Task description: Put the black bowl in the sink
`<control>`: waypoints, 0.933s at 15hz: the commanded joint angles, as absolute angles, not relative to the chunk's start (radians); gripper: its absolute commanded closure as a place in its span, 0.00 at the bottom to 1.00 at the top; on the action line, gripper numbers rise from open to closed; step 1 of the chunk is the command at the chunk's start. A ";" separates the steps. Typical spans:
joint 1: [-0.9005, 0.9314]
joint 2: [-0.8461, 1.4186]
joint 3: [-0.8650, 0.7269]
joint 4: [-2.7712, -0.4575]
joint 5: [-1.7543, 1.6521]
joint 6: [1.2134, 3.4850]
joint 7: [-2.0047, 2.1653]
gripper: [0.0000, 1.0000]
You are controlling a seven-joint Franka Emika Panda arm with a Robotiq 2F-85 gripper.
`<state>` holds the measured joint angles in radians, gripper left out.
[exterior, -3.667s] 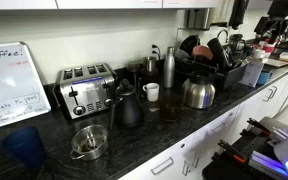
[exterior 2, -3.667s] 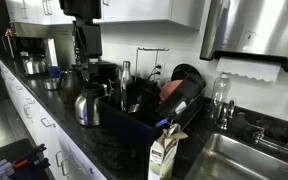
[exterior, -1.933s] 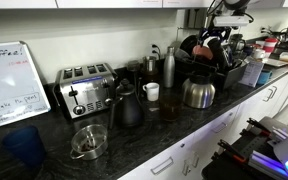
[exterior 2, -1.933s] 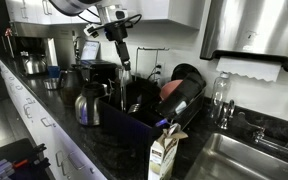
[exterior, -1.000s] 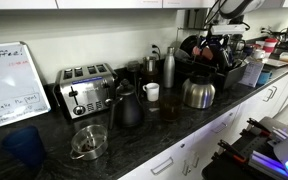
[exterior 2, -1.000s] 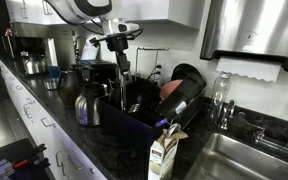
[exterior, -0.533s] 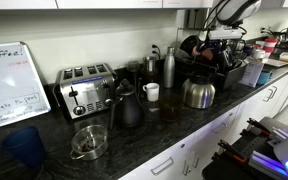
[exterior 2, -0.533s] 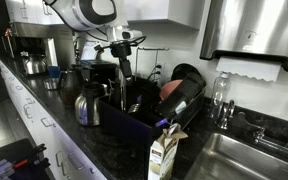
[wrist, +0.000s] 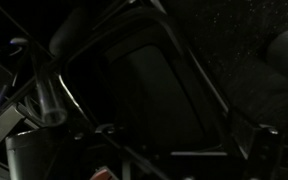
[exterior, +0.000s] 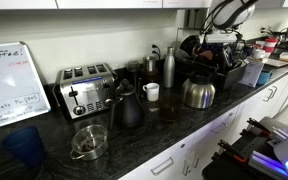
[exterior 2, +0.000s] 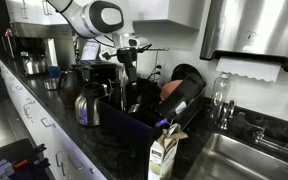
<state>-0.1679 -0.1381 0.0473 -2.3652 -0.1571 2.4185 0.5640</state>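
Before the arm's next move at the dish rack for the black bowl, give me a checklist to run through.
1. Gripper over the dish rack: ok, above its wires.
2. Jaws open: ok, fully open.
3. Black bowl in sight: cannot tell; the wrist view shows only a dark shape.
4. Room around the gripper: not ok, dishes crowd the rack.
5. Way to the sink: cannot tell; a carton stands beside it.
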 commanded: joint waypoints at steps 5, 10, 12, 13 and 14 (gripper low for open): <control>-0.141 -0.079 0.013 -2.319 -0.176 2.429 0.582 0.30; -0.132 -0.082 0.008 -2.312 -0.162 2.408 0.569 0.66; -0.130 -0.083 0.007 -2.310 -0.161 2.406 0.567 0.80; -0.128 -0.084 0.006 -2.308 -0.160 2.406 0.567 0.88; -0.127 -0.085 0.006 -2.308 -0.159 2.406 0.567 0.94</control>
